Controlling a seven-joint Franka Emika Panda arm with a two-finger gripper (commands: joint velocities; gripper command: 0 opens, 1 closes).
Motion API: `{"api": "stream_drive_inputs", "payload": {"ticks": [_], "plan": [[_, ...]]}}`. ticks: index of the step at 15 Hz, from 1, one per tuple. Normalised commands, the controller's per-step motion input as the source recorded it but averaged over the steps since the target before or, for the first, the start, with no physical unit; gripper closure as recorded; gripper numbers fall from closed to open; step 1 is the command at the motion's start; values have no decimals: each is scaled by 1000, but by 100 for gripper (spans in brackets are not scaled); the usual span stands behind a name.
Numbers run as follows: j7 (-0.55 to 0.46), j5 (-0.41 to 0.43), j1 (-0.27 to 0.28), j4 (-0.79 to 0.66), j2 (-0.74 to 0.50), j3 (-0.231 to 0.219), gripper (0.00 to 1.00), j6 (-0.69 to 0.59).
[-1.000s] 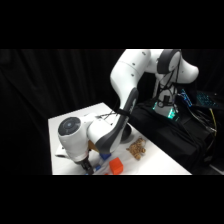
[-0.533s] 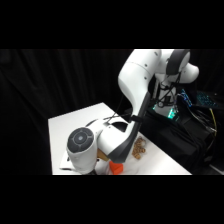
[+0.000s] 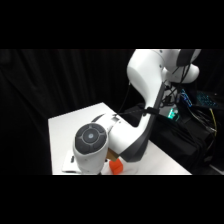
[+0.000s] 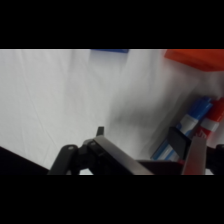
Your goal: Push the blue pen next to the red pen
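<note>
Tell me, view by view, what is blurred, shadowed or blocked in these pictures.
Side view: the arm fills the foreground and hides most of the table; background is dark. Wrist view: everything is soft; the linkage near the lens is most blurred; a grey shadow falls on the table beside the blue pen and red pen.

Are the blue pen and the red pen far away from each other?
No, in the wrist view the blue pen lies right beside the red pen.

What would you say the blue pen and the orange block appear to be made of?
The blue pen looks like smooth plastic, with a glossy blue section beside a white one. The orange block looks like matte plastic or painted wood, evenly coloured with a flat face; which one cannot be told.
</note>
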Motion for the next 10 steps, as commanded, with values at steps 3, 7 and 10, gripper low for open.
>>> {"api": "stream_drive_inputs", "payload": {"ticks": [3, 7, 10], "plan": [[132, -130, 36, -672, -776, 24, 0, -185], [130, -121, -30, -570, -680, 100, 0, -255], [-87, 33, -186, -313, -423, 224, 0, -240]]}}
